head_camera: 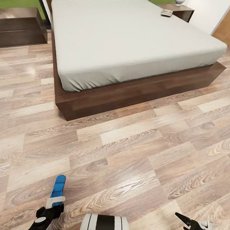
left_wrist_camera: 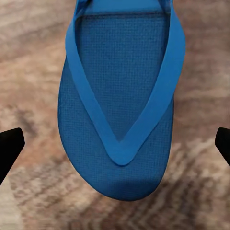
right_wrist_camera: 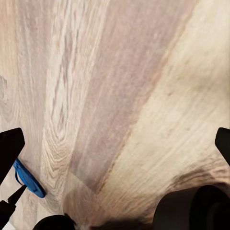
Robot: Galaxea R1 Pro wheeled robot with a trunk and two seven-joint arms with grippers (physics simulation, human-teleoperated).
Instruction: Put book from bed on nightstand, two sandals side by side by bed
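Sandal point(head_camera: 58, 186) lies flat below the left gripper point(head_camera: 53, 207), on the floor point(head_camera: 126, 147) well short of the bed point(head_camera: 129, 36). Its jaws are open, and in the left wrist view the finger tips stand wide of the sole, so the hold may be slight and could slip in transit. Right gripper point(head_camera: 185, 224) is parted and empty. Book point(head_camera: 166, 13) lies at the bed's far corner, close to the nightstand point(head_camera: 178, 9); its cover is too small to read.

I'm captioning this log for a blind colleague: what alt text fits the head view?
The left hand is open above a blue sandal lying on the wood-plank floor, with the right hand open at the lower right. Beyond lies the grey bed, and a book rests on its far corner.
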